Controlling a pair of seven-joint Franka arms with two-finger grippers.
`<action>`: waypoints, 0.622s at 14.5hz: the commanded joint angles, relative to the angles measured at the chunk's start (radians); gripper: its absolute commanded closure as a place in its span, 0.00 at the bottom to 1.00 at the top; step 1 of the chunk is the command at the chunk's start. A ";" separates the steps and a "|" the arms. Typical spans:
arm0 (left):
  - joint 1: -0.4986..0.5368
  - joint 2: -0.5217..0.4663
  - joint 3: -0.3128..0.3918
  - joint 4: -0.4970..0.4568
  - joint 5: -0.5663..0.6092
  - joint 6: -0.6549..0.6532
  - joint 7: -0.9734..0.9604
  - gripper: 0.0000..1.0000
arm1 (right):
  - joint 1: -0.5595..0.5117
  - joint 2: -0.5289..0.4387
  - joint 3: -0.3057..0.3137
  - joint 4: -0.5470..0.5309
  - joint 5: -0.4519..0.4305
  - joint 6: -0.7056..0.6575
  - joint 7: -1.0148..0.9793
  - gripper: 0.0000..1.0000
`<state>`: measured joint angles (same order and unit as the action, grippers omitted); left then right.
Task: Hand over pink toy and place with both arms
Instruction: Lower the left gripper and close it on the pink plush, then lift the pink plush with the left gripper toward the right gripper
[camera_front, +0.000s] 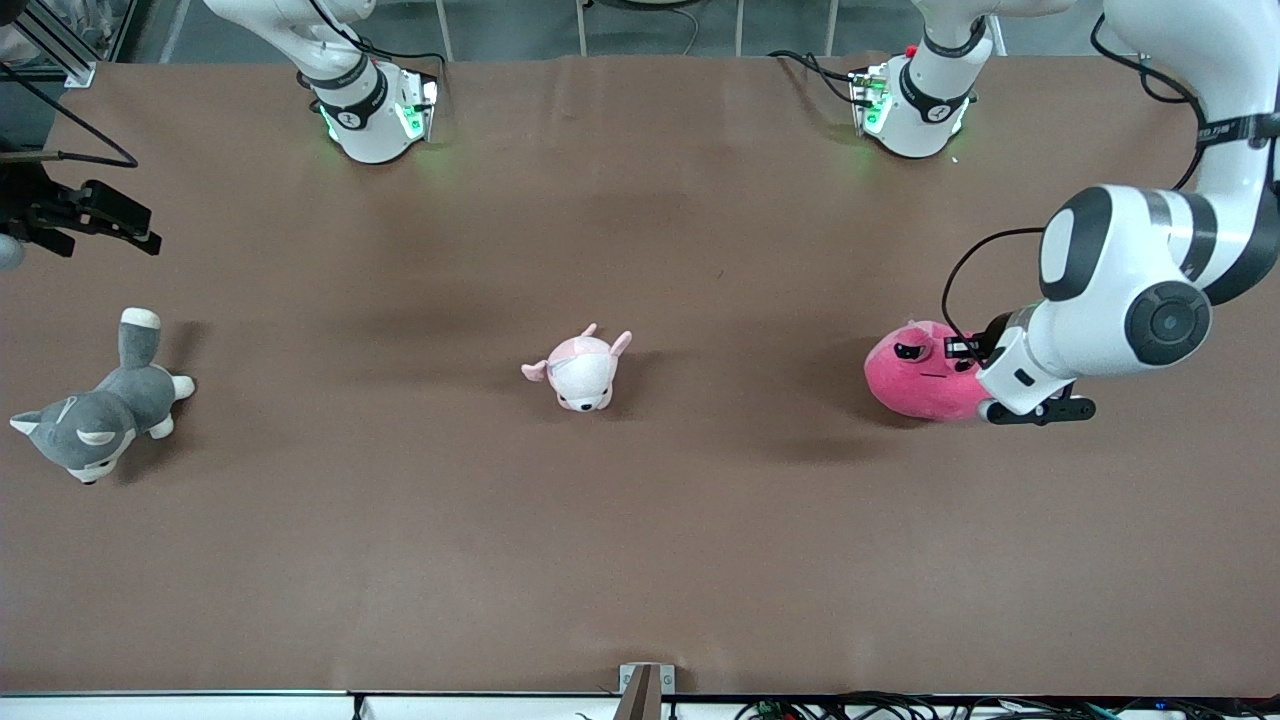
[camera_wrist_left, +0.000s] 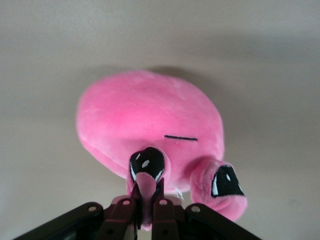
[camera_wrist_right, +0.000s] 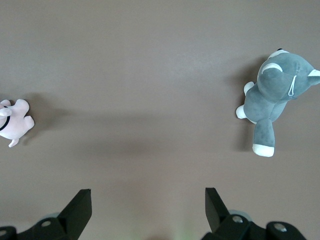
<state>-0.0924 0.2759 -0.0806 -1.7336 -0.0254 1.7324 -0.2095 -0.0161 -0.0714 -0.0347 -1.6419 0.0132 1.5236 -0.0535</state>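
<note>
The hot-pink blob-shaped pink toy (camera_front: 918, 378) (camera_wrist_left: 145, 112) hangs from my left gripper over the brown table at the left arm's end, its angry black eyes showing. My left gripper (camera_front: 972, 350) (camera_wrist_left: 146, 189) is raised with the toy, shut on one of its two eye bumps. The left arm bends in over the table edge above it. My right gripper (camera_front: 105, 215) (camera_wrist_right: 147, 200) waits in the air at the right arm's end of the table, over bare tabletop, open with nothing between its fingers.
A small pale pink-and-white animal plush (camera_front: 580, 370) (camera_wrist_right: 14, 122) lies mid-table. A grey-and-white husky plush (camera_front: 95, 420) (camera_wrist_right: 275, 95) lies at the right arm's end, nearer the front camera than the right gripper. A metal bracket (camera_front: 645, 685) sits at the table's front edge.
</note>
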 joint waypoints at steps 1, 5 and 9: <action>-0.001 -0.034 -0.060 0.167 -0.027 -0.176 -0.094 1.00 | -0.007 -0.021 0.003 -0.010 0.001 -0.005 -0.012 0.00; -0.004 -0.034 -0.215 0.347 -0.097 -0.327 -0.315 1.00 | -0.007 -0.021 0.001 -0.010 0.001 -0.005 -0.012 0.00; -0.010 -0.012 -0.437 0.482 -0.128 -0.346 -0.646 1.00 | -0.008 -0.021 0.001 -0.010 0.001 -0.005 -0.012 0.00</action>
<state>-0.1049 0.2267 -0.4268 -1.3495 -0.1443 1.4145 -0.7271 -0.0162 -0.0714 -0.0371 -1.6412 0.0132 1.5232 -0.0535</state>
